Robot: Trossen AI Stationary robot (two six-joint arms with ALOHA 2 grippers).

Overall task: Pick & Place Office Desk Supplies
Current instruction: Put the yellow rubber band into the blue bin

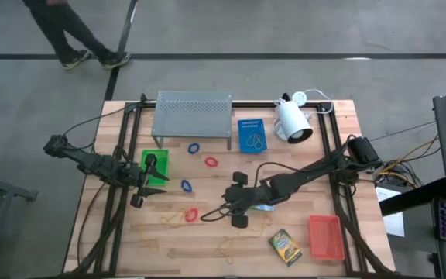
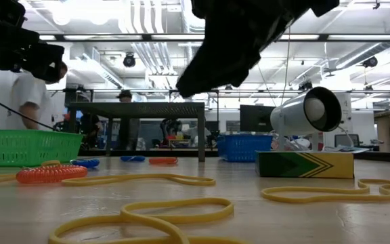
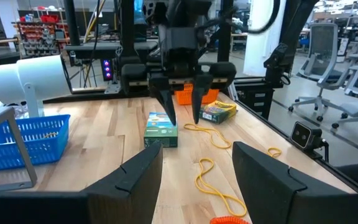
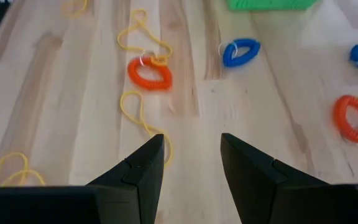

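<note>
My right gripper (image 1: pixel 228 204) (image 4: pixel 191 142) hangs open above the middle of the table, tilted down and holding nothing. Ahead of it lie a red-orange loop (image 4: pixel 150 73) (image 1: pixel 191 214) and a tan rubber band (image 4: pixel 143 115), flat on the wood. Farther off are a blue loop (image 4: pixel 240 51), a second red loop (image 4: pixel 355 117) and the green tray (image 1: pixel 156 167). One card box (image 3: pixel 161 130) lies under the right arm, another (image 1: pixel 285 246) near the front edge. My left gripper (image 1: pixel 147 184) (image 3: pixel 197 158) waits open at the left beside the green tray.
A grey perforated shelf (image 1: pixel 192 116) and a white lamp (image 1: pixel 293 122) stand at the back, with the blue tray (image 1: pixel 252 136) between them. The red tray (image 1: pixel 325 236) sits front right. More rubber bands (image 1: pixel 227 246) lie near the front edge. A person walks beyond the table.
</note>
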